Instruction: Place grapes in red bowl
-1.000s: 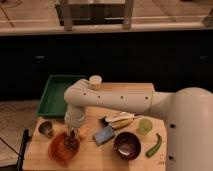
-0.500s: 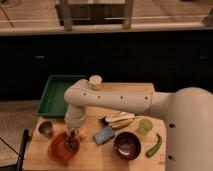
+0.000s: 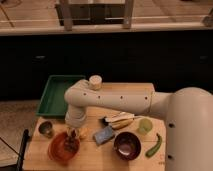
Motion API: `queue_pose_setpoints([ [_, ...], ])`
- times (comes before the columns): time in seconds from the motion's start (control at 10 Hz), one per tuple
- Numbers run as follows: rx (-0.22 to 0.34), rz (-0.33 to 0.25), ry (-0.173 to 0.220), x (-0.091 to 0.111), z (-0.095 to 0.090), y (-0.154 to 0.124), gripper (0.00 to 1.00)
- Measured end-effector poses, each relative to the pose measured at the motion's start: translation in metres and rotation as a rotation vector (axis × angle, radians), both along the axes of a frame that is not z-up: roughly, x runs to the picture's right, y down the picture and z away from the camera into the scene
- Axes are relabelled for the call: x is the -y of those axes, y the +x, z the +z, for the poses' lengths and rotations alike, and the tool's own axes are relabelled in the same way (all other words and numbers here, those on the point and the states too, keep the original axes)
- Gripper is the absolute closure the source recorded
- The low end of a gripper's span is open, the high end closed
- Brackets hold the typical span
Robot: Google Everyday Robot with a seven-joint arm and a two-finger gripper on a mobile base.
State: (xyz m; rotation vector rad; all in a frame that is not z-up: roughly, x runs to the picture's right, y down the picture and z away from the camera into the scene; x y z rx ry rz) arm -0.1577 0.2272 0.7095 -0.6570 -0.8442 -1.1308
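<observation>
The red bowl (image 3: 56,150) sits at the front left of the wooden table. The dark bunch of grapes (image 3: 70,143) is over or in the bowl, right under my gripper (image 3: 73,135). The gripper points down at a slant from the white arm, which reaches in from the right. Its tip is at the grapes, above the right half of the bowl. I cannot tell whether the grapes rest on the bowl's floor or hang from the gripper.
A green tray (image 3: 58,94) stands at the back left. A small metal cup (image 3: 46,129) is left of the bowl. To the right lie a blue-grey packet (image 3: 103,134), a banana (image 3: 122,121), a dark maroon bowl (image 3: 126,145), a pale green cup (image 3: 145,125) and a green pepper (image 3: 154,145).
</observation>
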Motion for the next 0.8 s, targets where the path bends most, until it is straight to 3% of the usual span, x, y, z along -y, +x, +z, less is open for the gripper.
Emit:
queue_pose_setpoints([
  [0.8,0.002,-0.013,-0.005,-0.0028,0.0037,0.0034,0.95],
])
